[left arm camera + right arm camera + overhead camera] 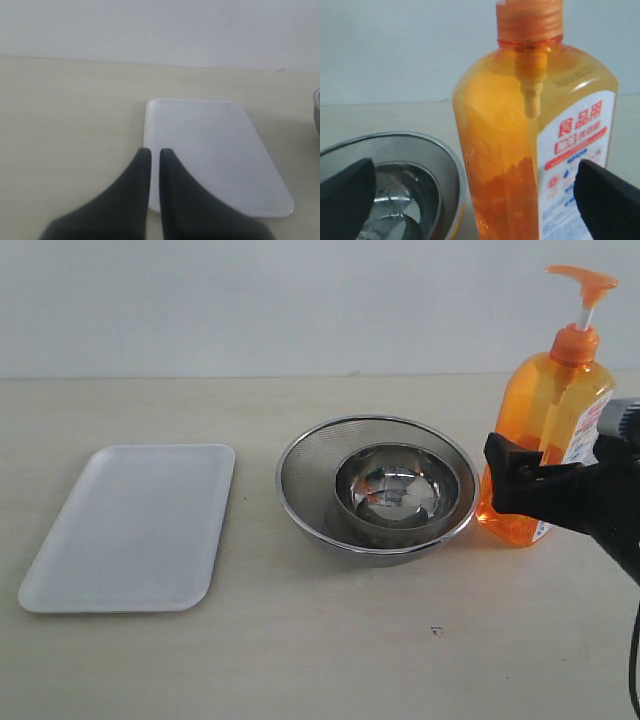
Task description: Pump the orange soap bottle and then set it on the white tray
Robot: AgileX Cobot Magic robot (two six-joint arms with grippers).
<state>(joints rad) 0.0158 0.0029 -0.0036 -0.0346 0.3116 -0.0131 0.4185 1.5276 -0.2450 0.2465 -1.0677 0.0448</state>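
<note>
Pale wood is spreading across the whole scene as the table (300, 660). On its left side we are seeing the white tray (125, 525) lying flat. Right of the tray and well apart from it, a round steel mesh strainer (300, 465) is sitting with a smaller steel bowl (385, 490) nested inside it. The orange soap bottle (545, 410) is standing upright on the table at the far right, just beside the strainer's right rim and well apart from the tray. The right gripper (475, 185) is reaching in from the right at the bottle's lower half. Its fingers are standing wide apart with the bottle between them, and we are unable to tell whether either one is touching the plastic. The left gripper (151, 160) is hovering short of the tray, fingers drawn together and gripping nothing.
</note>
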